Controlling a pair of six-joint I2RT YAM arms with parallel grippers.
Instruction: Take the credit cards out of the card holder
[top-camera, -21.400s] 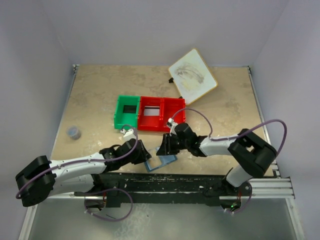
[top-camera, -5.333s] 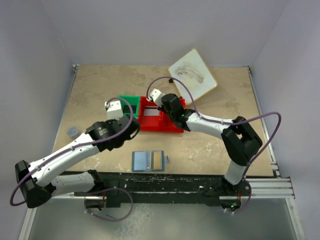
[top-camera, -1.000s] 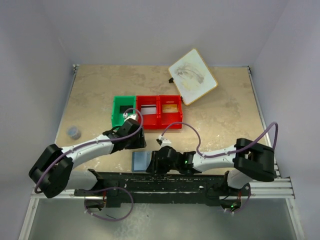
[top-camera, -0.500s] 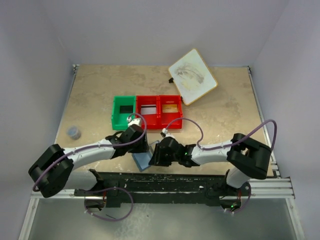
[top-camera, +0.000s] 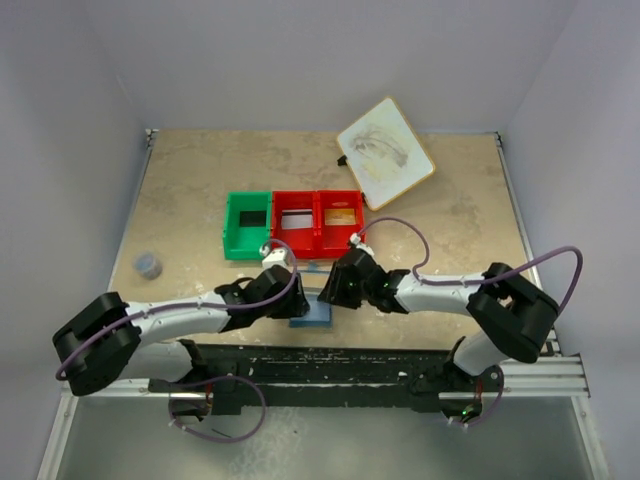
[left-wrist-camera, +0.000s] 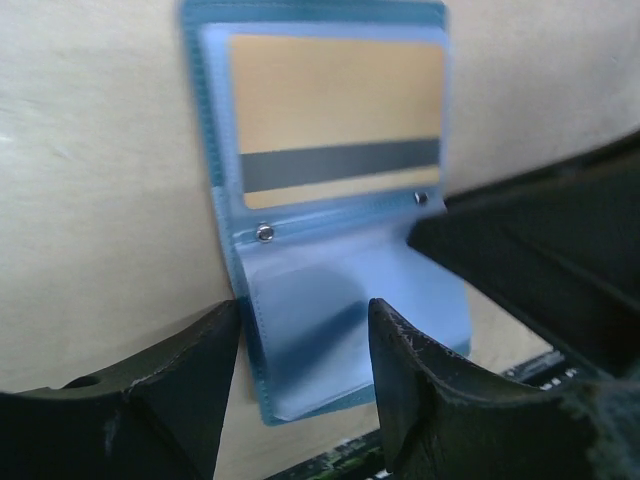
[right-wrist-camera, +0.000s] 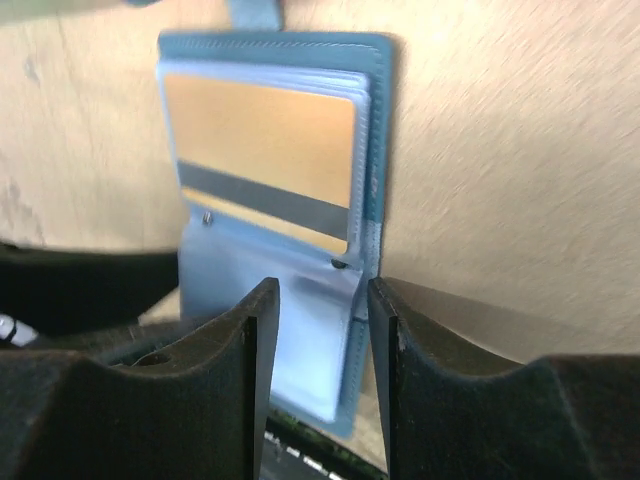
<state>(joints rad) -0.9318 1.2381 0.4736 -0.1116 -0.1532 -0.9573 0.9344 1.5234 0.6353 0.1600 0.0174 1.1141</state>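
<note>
The card holder (top-camera: 313, 313) lies open near the table's front edge, pale blue inside (left-wrist-camera: 350, 300) (right-wrist-camera: 270, 300). A tan-orange credit card with a dark stripe (left-wrist-camera: 335, 120) (right-wrist-camera: 262, 160) sits in its far panel. My left gripper (top-camera: 293, 299) (left-wrist-camera: 305, 390) is open over the empty near panel. My right gripper (top-camera: 330, 295) (right-wrist-camera: 320, 380) is open too, its fingers straddling the holder's stitched right edge. Three other cards lie in the bins: a dark one (top-camera: 250, 217), a grey-white one (top-camera: 293, 220) and a tan-orange one (top-camera: 341, 216).
A green bin (top-camera: 229, 228) and a red two-part bin (top-camera: 317, 244) stand just behind the grippers. A white wood-rimmed board (top-camera: 385, 152) lies at the back right. A small grey object (top-camera: 148, 264) sits at the left. The black rail (top-camera: 350, 362) runs along the front edge.
My right gripper has shifted a little at the holder's right edge, opening slightly. My left gripper has come down and right to the holder's left side.
</note>
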